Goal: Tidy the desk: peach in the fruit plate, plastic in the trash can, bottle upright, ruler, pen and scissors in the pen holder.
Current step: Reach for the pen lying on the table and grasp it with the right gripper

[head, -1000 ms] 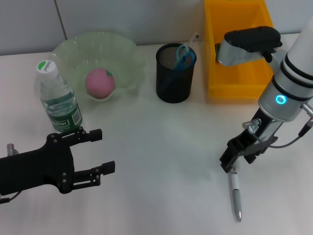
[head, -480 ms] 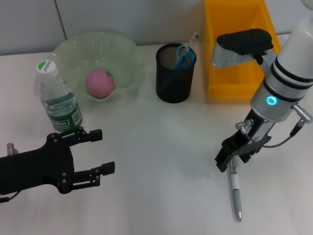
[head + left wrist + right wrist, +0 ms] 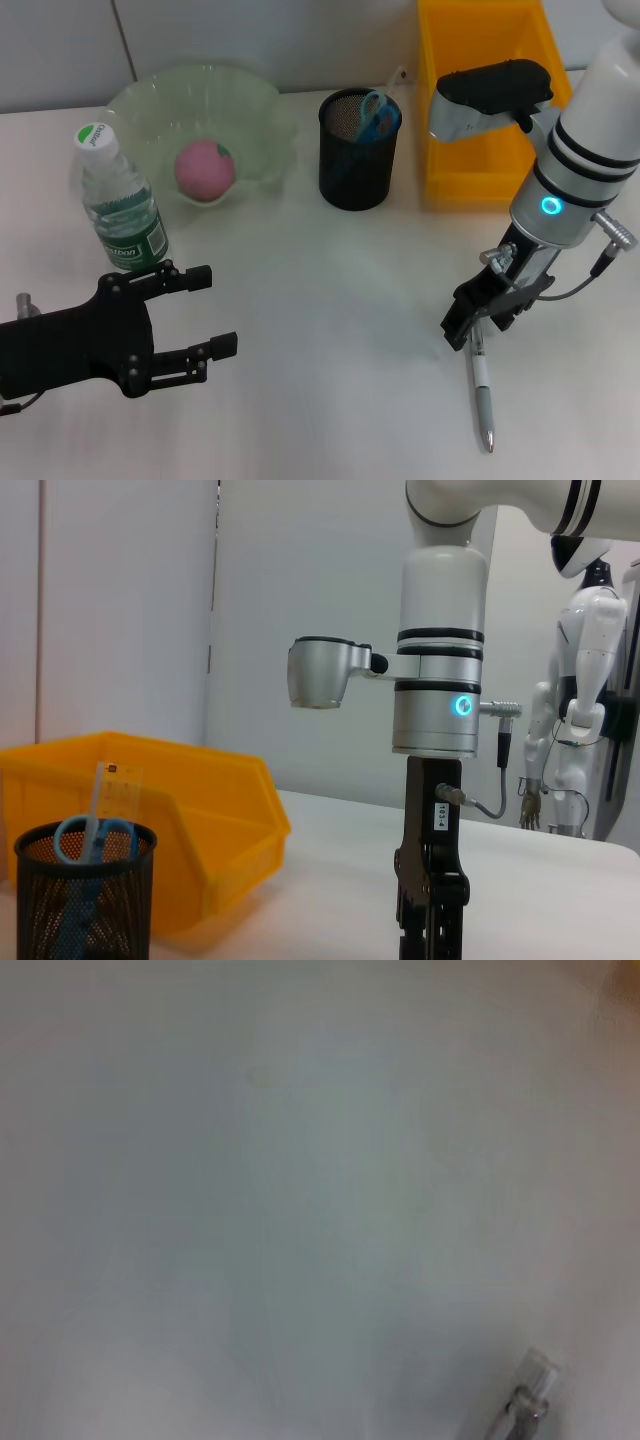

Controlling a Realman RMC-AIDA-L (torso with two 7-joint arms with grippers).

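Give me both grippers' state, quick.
Left gripper: open, empty, well above the desk.
Right gripper: at the pen; part open, not holding it.

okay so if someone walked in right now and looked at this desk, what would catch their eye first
Probably the right hand, low over the front right of the desk, at the top end of a pen lying there. Behind it sits the bright yellow trash can, with the black pen holder beside it holding the scissors. The left hand waits open at the front left.
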